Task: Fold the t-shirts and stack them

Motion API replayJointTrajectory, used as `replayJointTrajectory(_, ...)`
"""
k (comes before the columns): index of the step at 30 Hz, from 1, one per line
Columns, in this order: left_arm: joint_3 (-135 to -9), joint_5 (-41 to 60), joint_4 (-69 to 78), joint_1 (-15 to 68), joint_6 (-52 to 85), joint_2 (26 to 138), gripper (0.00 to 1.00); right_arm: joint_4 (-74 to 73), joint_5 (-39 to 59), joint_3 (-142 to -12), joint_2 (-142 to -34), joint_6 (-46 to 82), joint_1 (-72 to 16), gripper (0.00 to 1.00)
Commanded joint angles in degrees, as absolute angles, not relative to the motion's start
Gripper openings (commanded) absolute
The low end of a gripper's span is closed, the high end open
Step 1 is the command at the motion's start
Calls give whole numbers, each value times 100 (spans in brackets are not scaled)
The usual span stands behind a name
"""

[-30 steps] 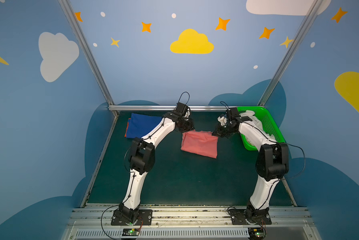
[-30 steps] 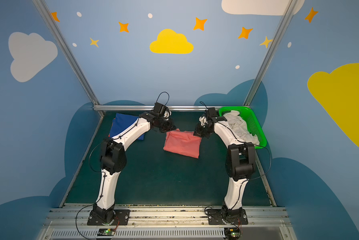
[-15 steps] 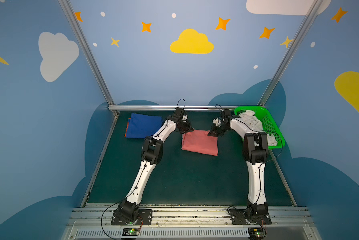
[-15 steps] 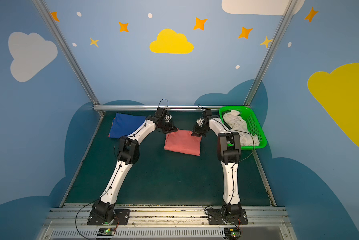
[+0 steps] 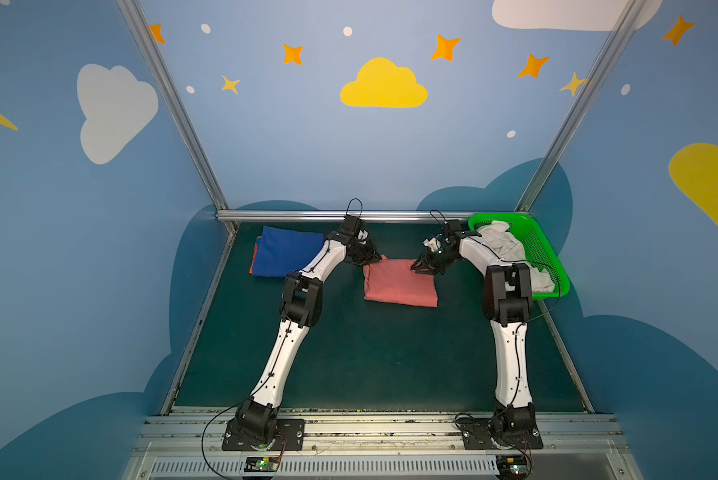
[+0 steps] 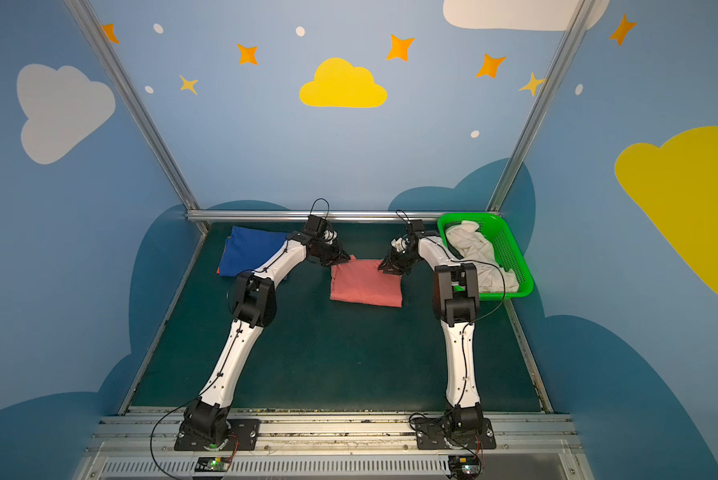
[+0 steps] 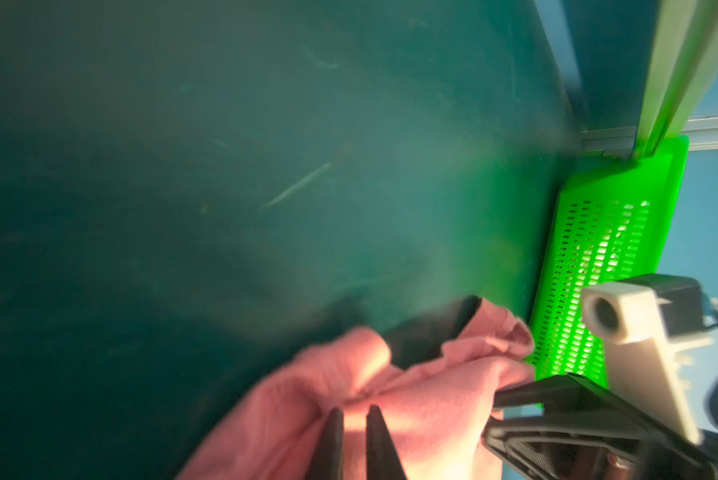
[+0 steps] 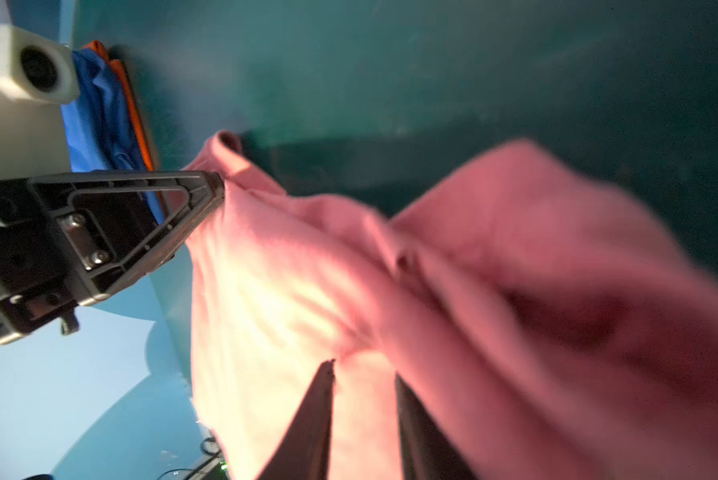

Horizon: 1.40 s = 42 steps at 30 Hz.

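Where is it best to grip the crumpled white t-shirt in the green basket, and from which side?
Grip a raised fold of the crumpled white cotton t-shirt, probably its bunched far end, coming straight down from above. It lies heaped inside the green plastic mesh basket, whose walls block a sideways approach; its ridges give something to pinch.

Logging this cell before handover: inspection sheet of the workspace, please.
Surface: dark green mat, scuffed.
Job's things: pink t-shirt folded mid-mat; blue t-shirt on orange t-shirt, rear left; white t-shirt crumpled in green basket.
Clutter: nothing seen.
End effectors: left end effector and right end effector at pink t-shirt's rear corners; right jaws parted, left unclear.
Cables: black cables loop at wrists and bases.
Surroundings: blue walls, painted clouds, aluminium frame.
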<state>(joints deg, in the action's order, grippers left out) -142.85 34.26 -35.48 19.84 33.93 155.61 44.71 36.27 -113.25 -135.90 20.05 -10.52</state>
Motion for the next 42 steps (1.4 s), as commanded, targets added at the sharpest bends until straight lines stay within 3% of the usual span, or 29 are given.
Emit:
replayJointTrajectory(1, -14027, 2983, -3804, 1908, 2946, 14540, 26, 4684, 3507, -11063, -12666, 1782, -1073, 45)
replayJointTrajectory(2, -13854, 2903, -3809, 1894, 2883, 14347, 35, 4681, 3459, -10937, -12490, 1751, -1068, 48)
replayJointTrajectory(7, -12647, 2515, -3754, 1863, 2571, 13438, 61, 4475, 2759, -9965, -11560, 1579, -1063, 68)
replayJointTrajectory(11, -11831, 2325, -3753, 1844, 2476, 13089, 82, 4460, 2305, -9406, -11292, 1491, -978, 70)
replayJointTrajectory(16, -10921, 2375, -3356, 1845, 2552, 12911, 96, 4369, 1949, -8861, -11301, 1453, -901, 72)
replayJointTrajectory(29, -10362, 2915, -2623, 2245, 3218, 13519, 99, 3425, 2505, -8042, -11870, 1997, -1004, 74)
replayJointTrajectory(33, -10310, 3046, -2295, 2348, 3518, 13827, 98, 3237, 2660, -8019, -12047, 2196, -1152, 70)
replayJointTrajectory(37, -10225, 3135, -1979, 2408, 3797, 13995, 91, 3098, 2738, -8064, -12153, 2348, -1299, 69)
replayJointTrajectory(42, -10256, 3093, -1847, 2547, 3916, 14110, 72, 3060, 2768, -8176, -12293, 2443, -1421, 68)
